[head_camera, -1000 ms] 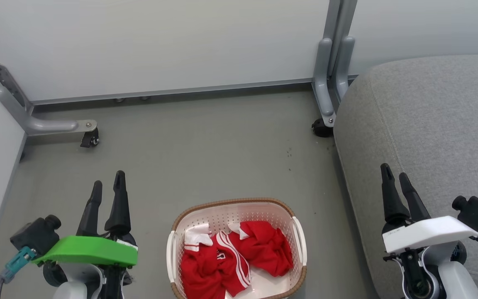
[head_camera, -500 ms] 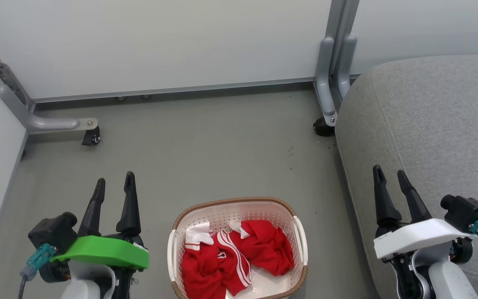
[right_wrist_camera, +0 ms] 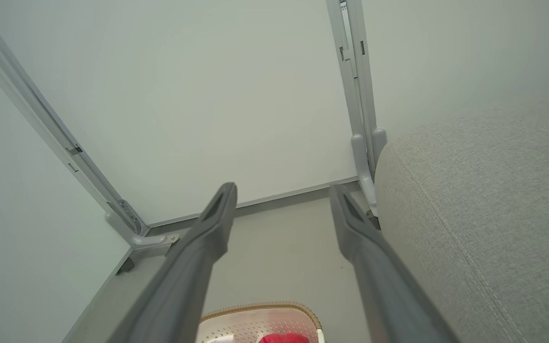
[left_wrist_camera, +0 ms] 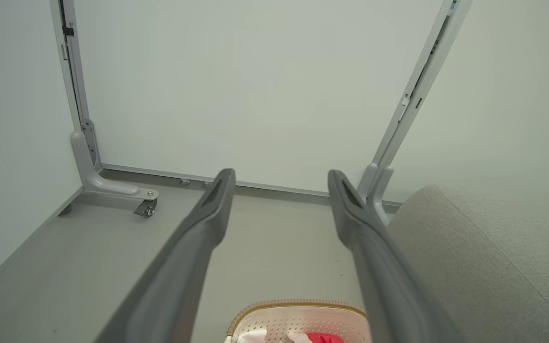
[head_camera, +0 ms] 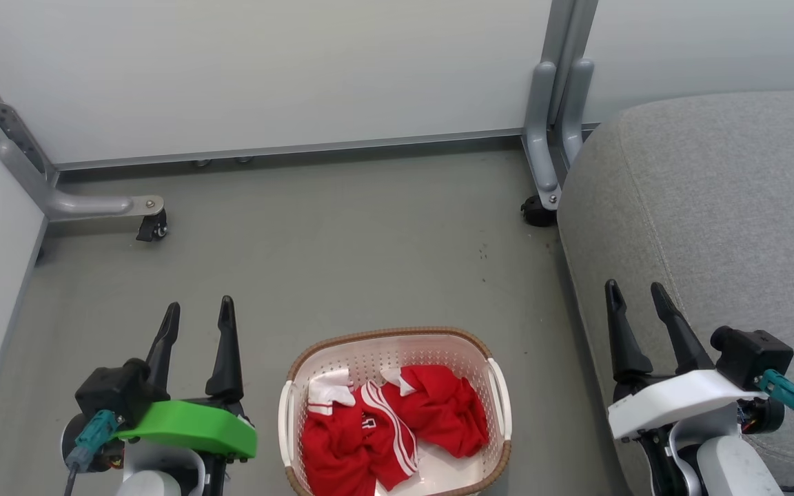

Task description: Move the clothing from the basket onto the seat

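Grey floor (head_camera: pixel 342 234), pale partition panels (head_camera: pixel 287 69) behind it on castored feet. The red clothing (head_camera: pixel 397 427), white-striped, lies crumpled inside the cream basket (head_camera: pixel 383 335), which stands at the floor's near edge. The grey seat (head_camera: pixel 728 207) is near the basket, to its right. The left gripper (head_camera: pixel 199 308) hangs left of the basket, fingers apart, holding nothing. The right gripper (head_camera: pixel 635 289) hangs at the seat's left edge, fingers apart, holding nothing.
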